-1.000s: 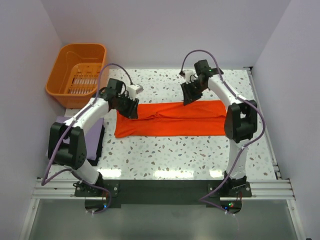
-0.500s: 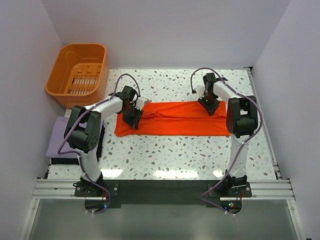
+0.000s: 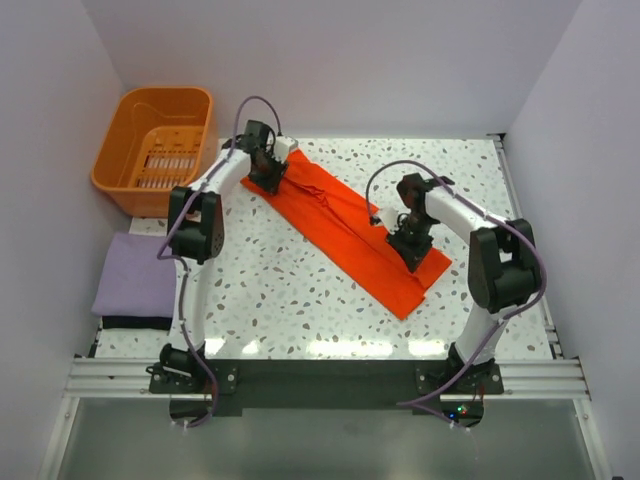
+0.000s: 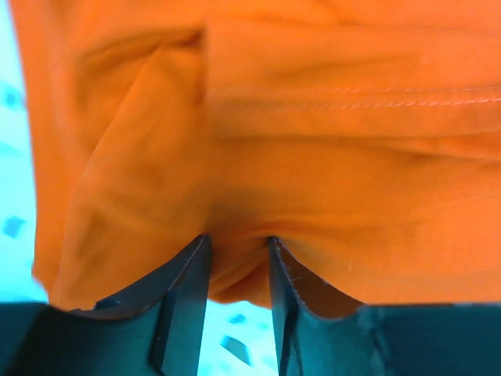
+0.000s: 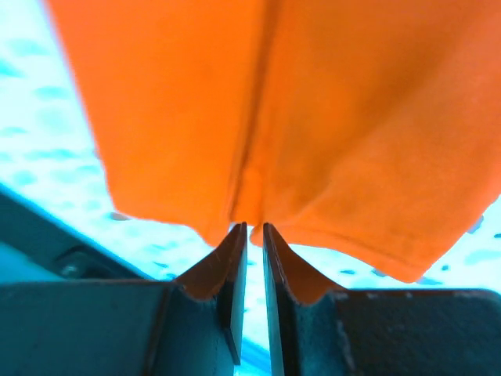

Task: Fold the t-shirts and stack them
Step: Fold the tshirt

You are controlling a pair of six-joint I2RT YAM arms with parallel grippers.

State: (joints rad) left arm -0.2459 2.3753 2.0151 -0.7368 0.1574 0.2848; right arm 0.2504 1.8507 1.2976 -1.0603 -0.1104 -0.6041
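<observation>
**A:** Orange-red t-shirt [image 3: 345, 228]: position off the basket [image 3: 155, 150]?

**B:** It's a long folded strip lying on the speckled table [image 3: 270, 310], set on a slant. One end is just right of the basket, about level with its middle. From there the strip runs away from the basket, rightward and toward the near edge. Its last corner is well apart from the basket.

**A:** Left gripper [image 3: 267, 170]?

**B:** It sits at the strip's end nearest the basket. In the wrist view the two dark fingers [image 4: 182, 294] stand partly apart. A bulge of the shirt's edge lies loose between their tips, so it has no hold of the cloth. A stitched seam crosses the fabric just beyond the fingers.

**A:** Right gripper [image 3: 411, 240]?

**B:** It's on the stretch of the strip far from the basket, a little short of that last corner. The fingers [image 5: 225, 274] are nearly together, with only a slim gap between them. A crease of the shirt comes down to a point right at the tips and is pinched there. The cloth spreads out on either side of the crease.

**A:** Lavender t-shirt [image 3: 135, 280]?

**B:** It's folded into a flat rectangle, straight toward the near edge from the basket. It rests on a dark base [image 3: 130, 322]; I can't tell what that is. It's apart from both grippers and from the orange-red t-shirt.
</observation>
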